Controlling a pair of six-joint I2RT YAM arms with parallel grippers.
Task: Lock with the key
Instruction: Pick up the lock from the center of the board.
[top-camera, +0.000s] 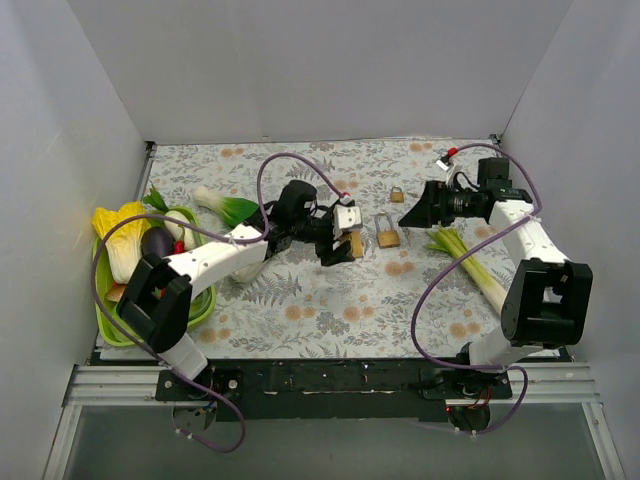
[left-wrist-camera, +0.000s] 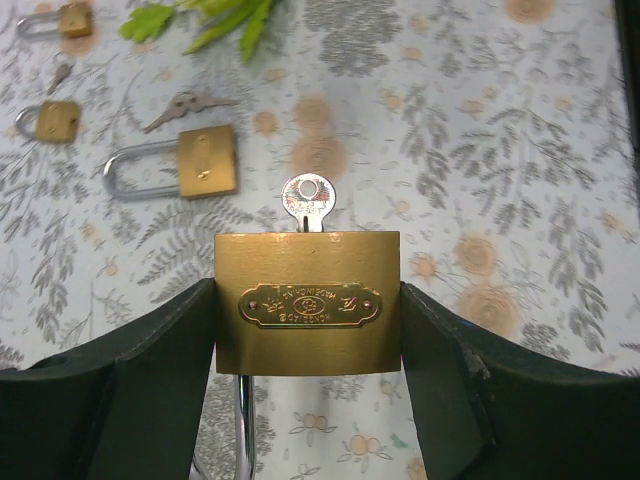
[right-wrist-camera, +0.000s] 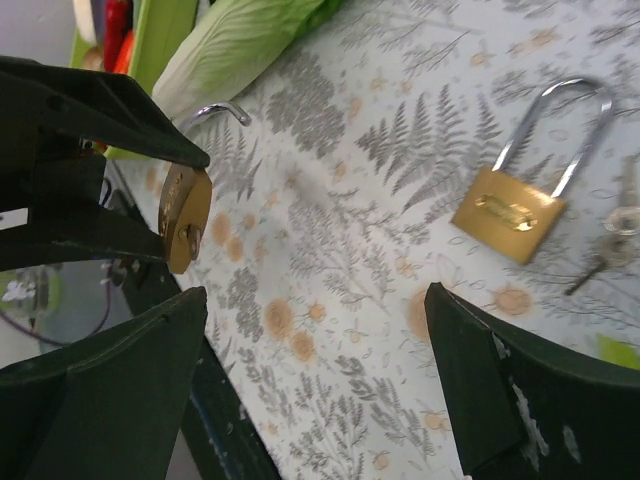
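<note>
The left claw (left-wrist-camera: 310, 335) is clamped on the sides of a brass padlock (left-wrist-camera: 300, 262) near the middle of the table (top-camera: 300, 300); 1 key (left-wrist-camera: 308, 200) sits in its keyhole, head sticking out; the right claw (right-wrist-camera: 315, 300) hangs wide apart, holding nothing, facing that padlock; a long-shackled padlock (top-camera: 386, 232) lies between them, a loose key (left-wrist-camera: 185, 105) just beside it.

The held padlock (top-camera: 354, 243) is left of a second padlock (top-camera: 387, 236); a smaller padlock (top-camera: 397, 195) lies behind, apparently apart.
</note>
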